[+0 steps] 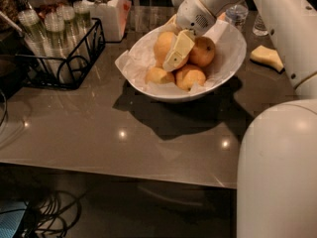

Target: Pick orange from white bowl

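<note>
The white bowl (233, 58), lined with crinkled paper, stands at the table's middle back. The orange (162, 45), large and pale, lies at the bowl's back left. A smaller deeper-orange fruit (204, 51) lies to its right, and two small yellowish fruits (157, 76) (190, 76) lie in front. My gripper (174, 56) reaches down from the upper right into the bowl. It sits against the orange's right side, between it and the deeper-orange fruit, and covers part of the orange.
A black wire rack (74, 58) with several bottles stands at the left. A white lidded jar (106, 9) is behind it. A yellow sponge (266, 57) and a clear bottle (237, 14) lie at the right. My white arm and body (277, 172) fill the right side.
</note>
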Robot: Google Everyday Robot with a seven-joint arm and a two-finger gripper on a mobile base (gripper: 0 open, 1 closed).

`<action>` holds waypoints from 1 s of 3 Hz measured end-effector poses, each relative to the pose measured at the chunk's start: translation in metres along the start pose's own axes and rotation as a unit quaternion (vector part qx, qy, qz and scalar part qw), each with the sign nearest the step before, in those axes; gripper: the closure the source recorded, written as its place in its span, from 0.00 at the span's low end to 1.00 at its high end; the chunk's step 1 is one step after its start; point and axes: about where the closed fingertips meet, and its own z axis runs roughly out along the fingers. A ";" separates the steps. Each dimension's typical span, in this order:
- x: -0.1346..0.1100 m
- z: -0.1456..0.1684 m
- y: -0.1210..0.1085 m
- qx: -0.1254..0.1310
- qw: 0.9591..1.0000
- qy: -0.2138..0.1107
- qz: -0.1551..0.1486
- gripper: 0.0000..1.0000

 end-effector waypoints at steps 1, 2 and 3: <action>-0.002 -0.002 0.001 0.000 1.000 0.000 0.000 0.42; -0.002 -0.002 0.001 0.000 1.000 0.000 0.000 0.66; -0.002 -0.002 0.001 0.000 1.000 0.000 0.000 0.89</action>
